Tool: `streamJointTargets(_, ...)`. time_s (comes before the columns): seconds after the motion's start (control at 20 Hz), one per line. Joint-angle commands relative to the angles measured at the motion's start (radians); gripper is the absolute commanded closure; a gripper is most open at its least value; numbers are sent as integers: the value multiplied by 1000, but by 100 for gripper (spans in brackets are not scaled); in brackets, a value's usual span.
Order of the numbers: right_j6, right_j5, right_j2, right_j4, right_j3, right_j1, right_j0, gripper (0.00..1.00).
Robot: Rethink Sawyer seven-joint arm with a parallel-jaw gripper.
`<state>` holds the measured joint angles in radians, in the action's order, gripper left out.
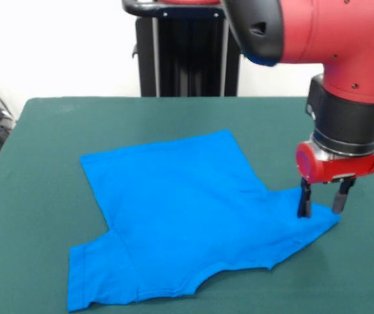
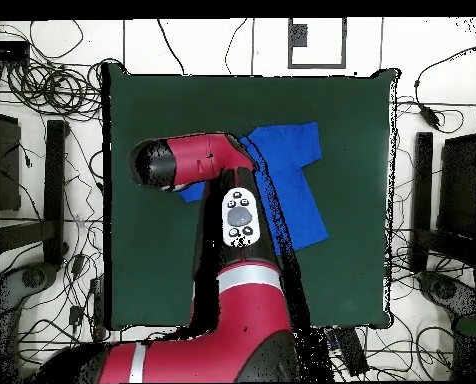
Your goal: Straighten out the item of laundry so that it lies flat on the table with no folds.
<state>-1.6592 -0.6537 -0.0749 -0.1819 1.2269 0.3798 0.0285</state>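
Note:
The bright blue T-shirt (image 1: 180,222) lies spread on the dark green table (image 1: 36,163), mostly flat, with a sleeve at the near left and a sleeve tip pointing right. My gripper (image 1: 322,204) hangs from the red arm over that right sleeve tip. Its two dark fingers (image 1: 304,201) stand apart, both above the cloth, and nothing is held between them. In the overhead view the shirt (image 2: 294,190) shows right of the arm (image 2: 197,160), which hides the gripper and part of the shirt.
The robot's black pedestal (image 1: 187,52) stands at the table's far edge. Cables and black stands (image 2: 42,190) surround the table on the floor. Bare green cloth lies all around the shirt.

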Motion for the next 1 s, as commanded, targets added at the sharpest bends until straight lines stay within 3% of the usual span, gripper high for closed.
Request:
streamJointTargets(0.05, -263, 89, 6, 41, 87, -22, 20, 0)
streamJointTargets(0.2, -252, 149, 5, 32, 127, -21, 11, 0)
streamJointTargets(1.0, -256, 202, 26, 66, 166, -31, 17, 0)
